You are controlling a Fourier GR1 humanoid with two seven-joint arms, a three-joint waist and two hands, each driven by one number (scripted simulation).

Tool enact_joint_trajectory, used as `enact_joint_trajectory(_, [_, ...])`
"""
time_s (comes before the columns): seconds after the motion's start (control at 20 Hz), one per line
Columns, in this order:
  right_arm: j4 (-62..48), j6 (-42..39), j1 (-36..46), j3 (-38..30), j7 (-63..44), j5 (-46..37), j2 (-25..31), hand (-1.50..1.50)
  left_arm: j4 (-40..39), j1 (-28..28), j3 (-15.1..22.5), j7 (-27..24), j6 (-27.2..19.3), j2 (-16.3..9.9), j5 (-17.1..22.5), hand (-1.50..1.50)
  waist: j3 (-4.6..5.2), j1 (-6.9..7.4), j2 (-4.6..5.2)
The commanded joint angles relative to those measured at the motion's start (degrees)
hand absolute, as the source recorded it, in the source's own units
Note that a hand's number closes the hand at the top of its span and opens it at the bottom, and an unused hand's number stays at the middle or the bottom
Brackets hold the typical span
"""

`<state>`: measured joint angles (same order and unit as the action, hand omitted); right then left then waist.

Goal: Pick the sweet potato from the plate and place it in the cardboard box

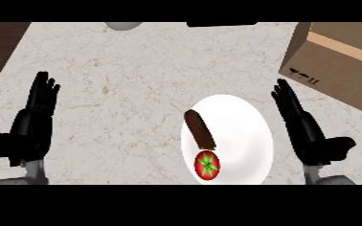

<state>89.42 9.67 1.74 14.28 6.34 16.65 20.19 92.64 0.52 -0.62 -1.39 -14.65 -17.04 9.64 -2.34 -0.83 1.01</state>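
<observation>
We've got the sweet potato (200, 129) lying on the white plate (247, 124), lower center of frame, long brown shape angled w/ its lower end just about touching a tomato (206, 165) that sits at the plate's bottom edge. Cardboard box (331, 60) is upper right, partly cut off by the frame edge, well apart from the plate across bare marble counter (134, 86). Right hand (305, 129) at the right of frame, just beside the plate, fingers straight and holding nothing; left hand (32, 119) resting at far left, fingers up and also straight, empty. So pick not yet started, imo. Risks from here: potato lies on the plate's left half, so our right hand must reach across the plate (could nudge or tip the rim); tomato is so close to the potato's end that curling fingers may catch it and roll it off; the potato is slim and round, could spin out of the fingers. Box opening isn't visible, so we can't tell where the drop has to go.
</observation>
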Motion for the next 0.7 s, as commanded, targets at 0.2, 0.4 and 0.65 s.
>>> enact_joint_trajectory(0.2, [10.3, 11.7, 9.8, 7.2, -0.3, -19.8, 0.1, 1.5, -9.7, 1.8, 1.4, 2.9, -1.9, 0.5, -3.9, 0.0, 2.77, -0.24, -0.93])
enact_joint_trajectory(0.4, [6.7, 22.7, 3.4, 6.6, -6.1, -36.5, 5.9, 1.5, -9.9, -0.4, 1.7, 5.9, -1.8, 1.9, -2.2, 0.0, 2.81, -2.4, -1.48])
enact_joint_trajectory(0.65, [15.3, 29.9, -2.1, 14.6, -12.8, -56.5, 4.2, -1.5, -14.2, 0.0, 3.0, 3.0, -2.4, 3.8, -4.1, 0.0, 2.67, -1.58, -1.55])
